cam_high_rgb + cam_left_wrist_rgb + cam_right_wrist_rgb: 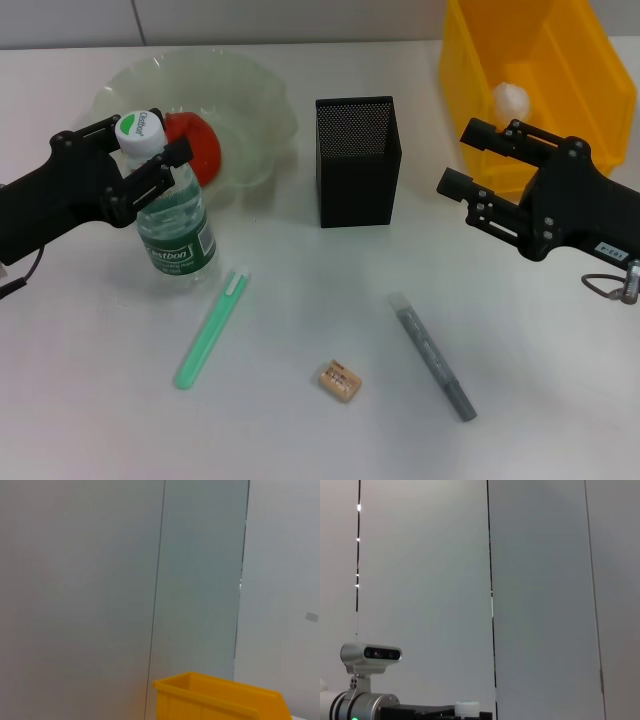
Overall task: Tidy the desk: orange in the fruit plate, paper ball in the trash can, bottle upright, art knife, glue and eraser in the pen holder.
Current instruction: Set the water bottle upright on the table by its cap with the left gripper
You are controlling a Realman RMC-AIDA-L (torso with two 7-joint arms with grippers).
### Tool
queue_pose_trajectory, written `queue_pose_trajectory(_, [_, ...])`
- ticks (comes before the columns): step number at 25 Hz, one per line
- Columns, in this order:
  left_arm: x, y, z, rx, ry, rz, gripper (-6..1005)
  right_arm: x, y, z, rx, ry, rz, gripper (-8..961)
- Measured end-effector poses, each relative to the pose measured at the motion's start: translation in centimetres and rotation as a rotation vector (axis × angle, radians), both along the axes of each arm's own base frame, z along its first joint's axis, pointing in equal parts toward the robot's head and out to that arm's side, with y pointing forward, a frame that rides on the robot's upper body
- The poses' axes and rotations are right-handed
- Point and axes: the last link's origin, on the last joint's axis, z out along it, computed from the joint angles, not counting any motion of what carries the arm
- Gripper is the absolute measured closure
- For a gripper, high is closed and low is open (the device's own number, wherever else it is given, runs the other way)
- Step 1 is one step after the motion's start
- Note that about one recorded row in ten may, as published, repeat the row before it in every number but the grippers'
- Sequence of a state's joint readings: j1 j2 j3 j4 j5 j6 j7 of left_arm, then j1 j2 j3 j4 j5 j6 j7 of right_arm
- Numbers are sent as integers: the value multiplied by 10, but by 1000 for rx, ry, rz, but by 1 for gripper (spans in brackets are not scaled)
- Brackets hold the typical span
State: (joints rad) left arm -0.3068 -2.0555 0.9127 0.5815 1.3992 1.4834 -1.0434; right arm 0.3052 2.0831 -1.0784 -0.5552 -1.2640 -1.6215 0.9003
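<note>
White desk spreads under your head camera; your wrist views show mostly wall. By the tall black mesh pen holder [358, 160]: the yellow bin [540, 80] holds a white paper ball [509, 98], the pale-green scalloped glass bowl [250, 110] the orange [195, 145]. Left gripper [145, 165] is part open around the upright clear bottle [172, 215], labelled "estbon". Right gripper [475, 165] hovers spread. Green glue stick [212, 330], tan eraser [340, 382] and grey art knife [432, 355] lie nearer you.
</note>
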Motion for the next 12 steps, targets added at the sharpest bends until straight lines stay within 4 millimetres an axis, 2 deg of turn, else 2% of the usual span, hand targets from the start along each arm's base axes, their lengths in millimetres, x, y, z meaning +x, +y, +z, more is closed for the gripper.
queue_pose_trajectory(12, [0, 1, 0, 2, 2, 0, 447, -1, 1, 0, 0, 0, 3, 380])
